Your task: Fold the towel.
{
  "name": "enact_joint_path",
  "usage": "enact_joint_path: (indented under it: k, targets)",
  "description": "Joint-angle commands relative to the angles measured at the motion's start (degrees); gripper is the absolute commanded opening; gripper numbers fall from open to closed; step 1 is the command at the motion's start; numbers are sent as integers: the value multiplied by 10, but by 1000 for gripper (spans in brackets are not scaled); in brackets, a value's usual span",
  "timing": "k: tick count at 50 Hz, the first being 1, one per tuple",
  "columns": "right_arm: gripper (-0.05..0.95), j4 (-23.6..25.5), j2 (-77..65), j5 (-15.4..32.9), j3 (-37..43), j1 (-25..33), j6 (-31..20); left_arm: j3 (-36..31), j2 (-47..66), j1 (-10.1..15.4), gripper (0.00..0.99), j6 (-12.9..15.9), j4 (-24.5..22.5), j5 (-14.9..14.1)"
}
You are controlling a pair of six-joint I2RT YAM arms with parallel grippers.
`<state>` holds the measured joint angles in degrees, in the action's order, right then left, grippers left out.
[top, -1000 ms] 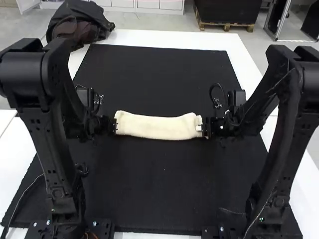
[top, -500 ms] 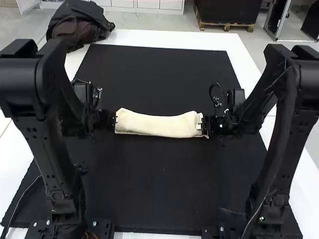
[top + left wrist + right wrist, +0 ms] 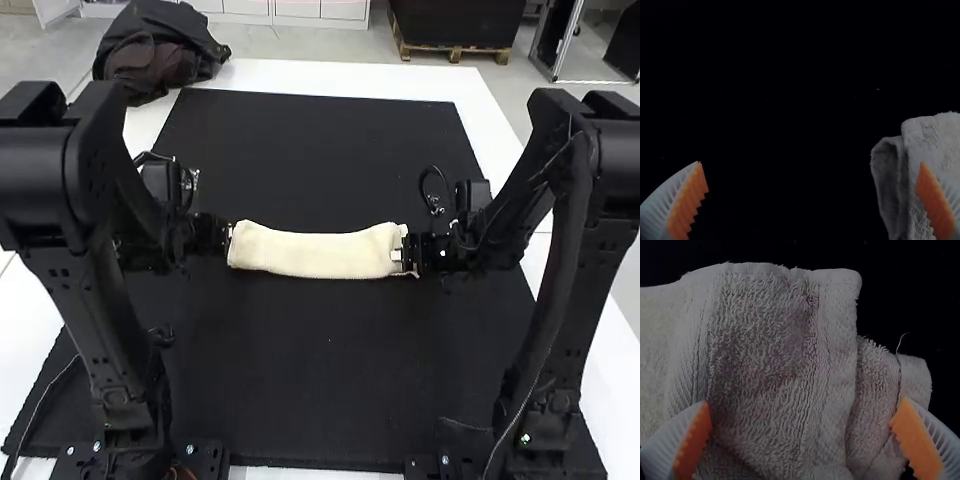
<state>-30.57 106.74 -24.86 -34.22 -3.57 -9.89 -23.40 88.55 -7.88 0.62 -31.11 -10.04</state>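
Note:
The cream towel (image 3: 315, 254) lies as a narrow folded strip across the mat between the two grippers. At its left end is my left gripper (image 3: 227, 238); at its right end is my right gripper (image 3: 406, 254). In the left wrist view my left gripper (image 3: 811, 162) stands open, one finger over the edge of the towel (image 3: 935, 145), where layers show. In the right wrist view my right gripper (image 3: 805, 401) is open too, its fingers spread wide over the layered end of the towel (image 3: 770, 350).
A black mat (image 3: 320, 370) covers most of the white table (image 3: 350, 78). Dark bunched fabric or a bag (image 3: 160, 50) rests at the table's far left corner.
My left gripper has risen a little, and the towel's left end has shifted slightly. My right arm has stayed nearly still.

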Motion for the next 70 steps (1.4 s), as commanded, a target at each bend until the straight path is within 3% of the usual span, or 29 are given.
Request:
enact_joint_path:
  k: [1, 20, 26, 33, 37, 42, 47, 61, 70]
  targets:
    - [887, 16, 49, 70, 4, 3, 1, -10, -22, -5, 972, -7, 5, 2]
    - [798, 6, 66, 75, 2, -18, -2, -26, -68, -5, 972, -16, 44, -10]
    - [713, 6, 70, 75, 4, -21, -3, -30, -68, -5, 972, -20, 54, -13]
    - [711, 6, 73, 75, 3, -19, -2, -30, -67, -5, 972, -20, 57, -16]
    - [721, 4, 71, 75, 2, -16, 0, -31, -69, -5, 972, -20, 60, -16]
    - [834, 6, 51, 75, -4, -12, 18, -38, -72, -5, 972, -24, 68, -15]
    - [907, 8, -5, 73, -6, 2, 38, -63, -86, -5, 972, -31, 105, -15]
    - [908, 106, -155, 50, -37, 12, 73, -121, -142, -2, 972, -38, 175, -12]
    - [908, 123, -213, 38, -25, 11, 87, -132, -159, -2, 972, -38, 193, -9]
